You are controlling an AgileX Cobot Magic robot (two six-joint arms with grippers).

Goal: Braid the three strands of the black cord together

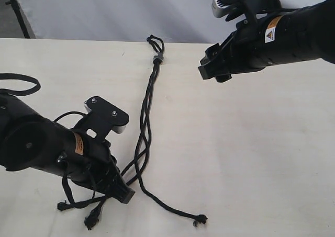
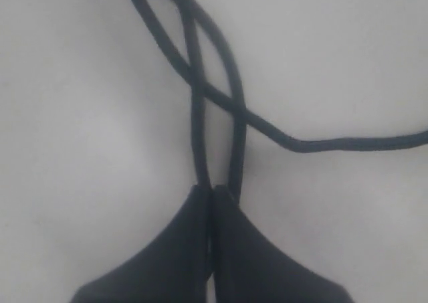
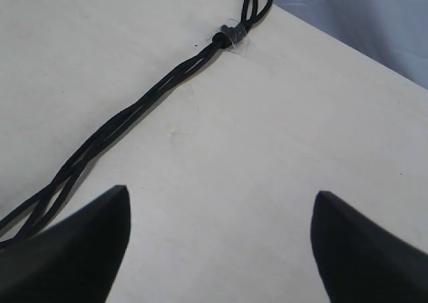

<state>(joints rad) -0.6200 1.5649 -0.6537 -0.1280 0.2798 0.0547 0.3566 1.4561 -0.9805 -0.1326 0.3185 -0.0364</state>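
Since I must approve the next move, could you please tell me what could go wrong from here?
The left gripper is shut above two strands and holds neither, so it may move across without one. The grey band end is taped to the table, with the right gripper open and away from it, so a hard pull could loosen the tape.

black cord [image 1: 148, 98]: 1 | strands [image 1: 172, 209]: 3 | end knots [image 1: 199, 220]: 3 | robot arms [image 1: 36, 145]: 2
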